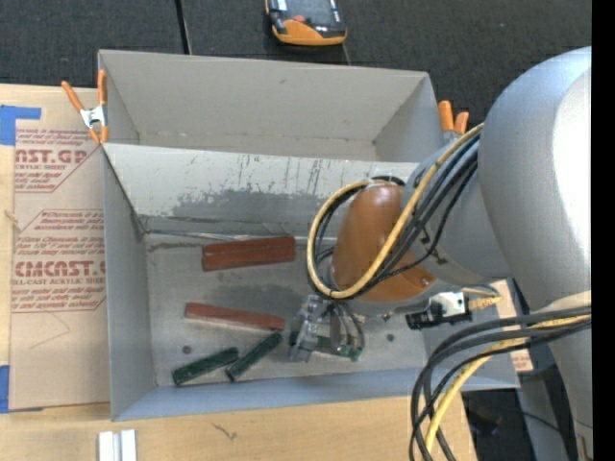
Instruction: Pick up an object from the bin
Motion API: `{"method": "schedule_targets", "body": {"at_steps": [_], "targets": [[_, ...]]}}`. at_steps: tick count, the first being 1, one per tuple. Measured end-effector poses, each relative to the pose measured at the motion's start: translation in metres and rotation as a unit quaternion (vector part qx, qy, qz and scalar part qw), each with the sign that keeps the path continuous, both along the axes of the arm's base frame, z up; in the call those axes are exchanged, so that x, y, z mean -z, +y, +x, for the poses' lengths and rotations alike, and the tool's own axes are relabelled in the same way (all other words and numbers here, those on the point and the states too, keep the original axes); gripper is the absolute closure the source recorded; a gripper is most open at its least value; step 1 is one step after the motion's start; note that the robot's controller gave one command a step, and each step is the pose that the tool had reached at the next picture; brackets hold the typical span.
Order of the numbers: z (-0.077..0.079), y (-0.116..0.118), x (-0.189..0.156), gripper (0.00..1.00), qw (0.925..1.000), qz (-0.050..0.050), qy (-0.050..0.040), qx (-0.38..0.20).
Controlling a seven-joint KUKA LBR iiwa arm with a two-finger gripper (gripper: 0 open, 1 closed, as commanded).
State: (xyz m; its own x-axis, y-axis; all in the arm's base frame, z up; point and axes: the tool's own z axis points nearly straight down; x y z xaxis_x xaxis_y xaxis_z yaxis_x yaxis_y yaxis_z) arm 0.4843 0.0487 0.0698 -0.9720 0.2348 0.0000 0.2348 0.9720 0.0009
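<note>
My gripper (309,339) is low over the bin floor near the front, right of centre, under the orange wrist cover. Just to its left lies a dark green stick (255,355), slanted, its upper end close to the fingertips. A second dark green stick (204,366) lies further left near the front wall. A thin red-brown strip (233,317) lies flat behind them, its right end close to the gripper. A wider red-brown block (248,254) rests further back on the floor.
The bin's front wall runs close below the gripper and the green sticks. The arm, its orange cover and yellow-black cables cover the bin's right part. The sloped back wall rises behind the wider block.
</note>
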Motion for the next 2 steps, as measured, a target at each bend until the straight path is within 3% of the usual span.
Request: {"method": "schedule_targets", "body": {"at_steps": [2], "targets": [[-0.001, -0.0002, -0.0024, 1.0, 1.0, 0.0, 0.0015, 0.0]]}}
